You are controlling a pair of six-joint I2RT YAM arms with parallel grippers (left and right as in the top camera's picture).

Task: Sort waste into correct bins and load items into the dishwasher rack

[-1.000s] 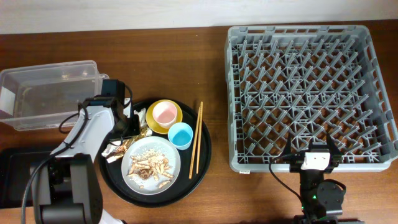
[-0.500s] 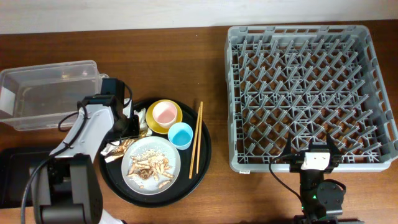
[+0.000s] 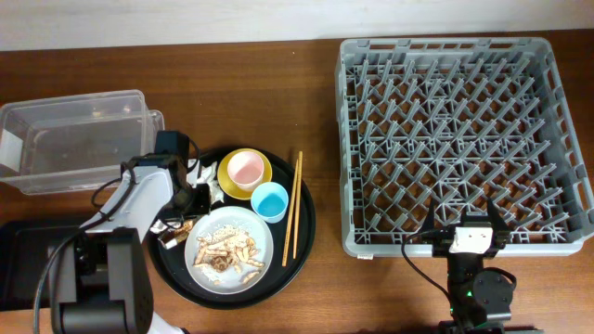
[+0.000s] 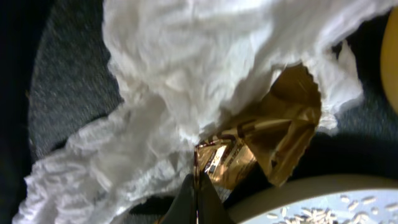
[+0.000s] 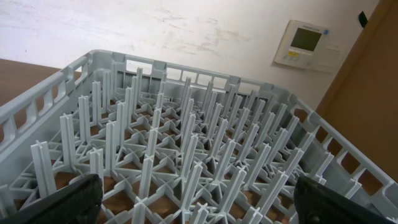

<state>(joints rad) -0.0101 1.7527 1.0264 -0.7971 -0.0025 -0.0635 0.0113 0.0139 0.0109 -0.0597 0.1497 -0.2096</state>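
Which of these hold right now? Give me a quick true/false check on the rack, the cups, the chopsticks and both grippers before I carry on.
1. The dishwasher rack holds no dishes. True.
2. The pink cup stands inside the light blue cup. False: it sits in the yellow bowl, and the light blue cup stands beside them.
3. The chopsticks lie on the round black tray. True.
4. The right gripper is shut. False: its fingers are spread wide at the rack's near edge.
5. The left gripper is at the crumpled tissue, fingertips pressed together. True.
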